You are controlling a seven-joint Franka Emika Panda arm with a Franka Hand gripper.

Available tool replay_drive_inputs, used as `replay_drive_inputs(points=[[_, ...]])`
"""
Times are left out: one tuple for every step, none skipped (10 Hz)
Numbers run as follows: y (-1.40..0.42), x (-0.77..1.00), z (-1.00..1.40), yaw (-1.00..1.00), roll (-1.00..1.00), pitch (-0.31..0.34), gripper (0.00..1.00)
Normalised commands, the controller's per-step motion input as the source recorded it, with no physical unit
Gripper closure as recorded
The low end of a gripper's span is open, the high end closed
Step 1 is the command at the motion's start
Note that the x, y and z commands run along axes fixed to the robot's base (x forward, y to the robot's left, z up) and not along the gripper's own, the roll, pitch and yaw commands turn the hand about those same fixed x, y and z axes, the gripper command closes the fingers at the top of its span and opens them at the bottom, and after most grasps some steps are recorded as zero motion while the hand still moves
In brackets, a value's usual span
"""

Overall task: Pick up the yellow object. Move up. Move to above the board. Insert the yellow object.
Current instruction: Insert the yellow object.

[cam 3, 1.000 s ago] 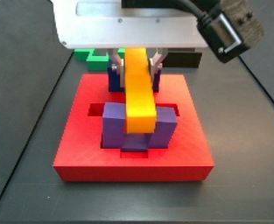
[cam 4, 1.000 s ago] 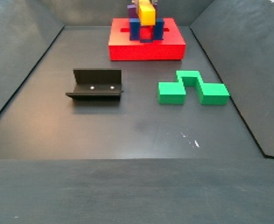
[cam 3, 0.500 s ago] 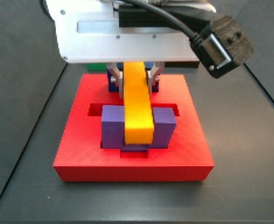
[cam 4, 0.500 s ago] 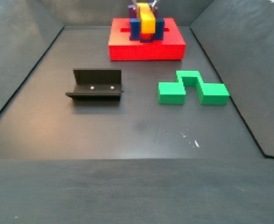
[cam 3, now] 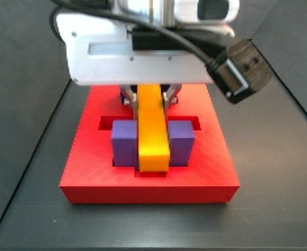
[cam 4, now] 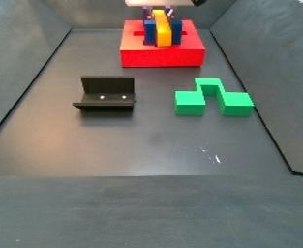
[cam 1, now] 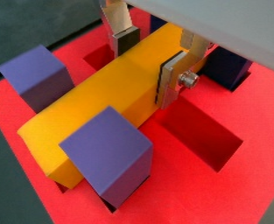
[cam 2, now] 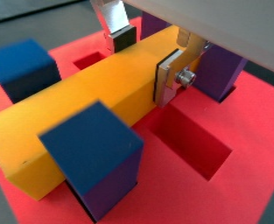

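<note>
The yellow object (cam 3: 153, 132) is a long yellow-orange bar lying low along the red board (cam 3: 149, 183), between two purple posts (cam 3: 122, 143) at the near end and dark blue posts behind. My gripper (cam 3: 152, 94) stands over the bar's far part and is shut on it. In both wrist views the dark pads press on the bar's two long sides (cam 1: 104, 96) (cam 2: 87, 109), with the gripper (cam 1: 147, 59) (cam 2: 147, 57) astride it. The board (cam 4: 163, 56) stands at the far end of the floor, with the bar (cam 4: 158, 32) on it.
The fixture (cam 4: 106, 94) stands on the dark floor left of centre. The green zigzag block (cam 4: 213, 98) lies to its right. Open square recesses (cam 1: 203, 144) (cam 2: 192, 144) show in the board beside the bar. Sloped walls bound the floor.
My gripper has come down with the yellow bar. The bar was tilted above the posts and now lies lower between them, nearly level.
</note>
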Motion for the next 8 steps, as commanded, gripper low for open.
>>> replay_drive_inputs(points=[[0.00,0.01,-0.25,0.00,-0.12,-0.099,1.00],[0.00,0.00,-0.15,0.00,-0.09,-0.064,1.00],[0.00,0.03,-0.11,0.00,-0.10,-0.063,1.00],[0.00,0.00,-0.07,0.00,-0.12,-0.066,1.00],[-0.13,-0.04,-0.04,0.07,-0.05,-0.026,1.00],[-0.23,0.16,-0.13,-0.01,-0.07,-0.090,1.00],[-0.05,0.20,-0.17,-0.20,-0.02,-0.060,1.00],[0.00,0.03,-0.13,-0.15,0.00,0.000,1.00]])
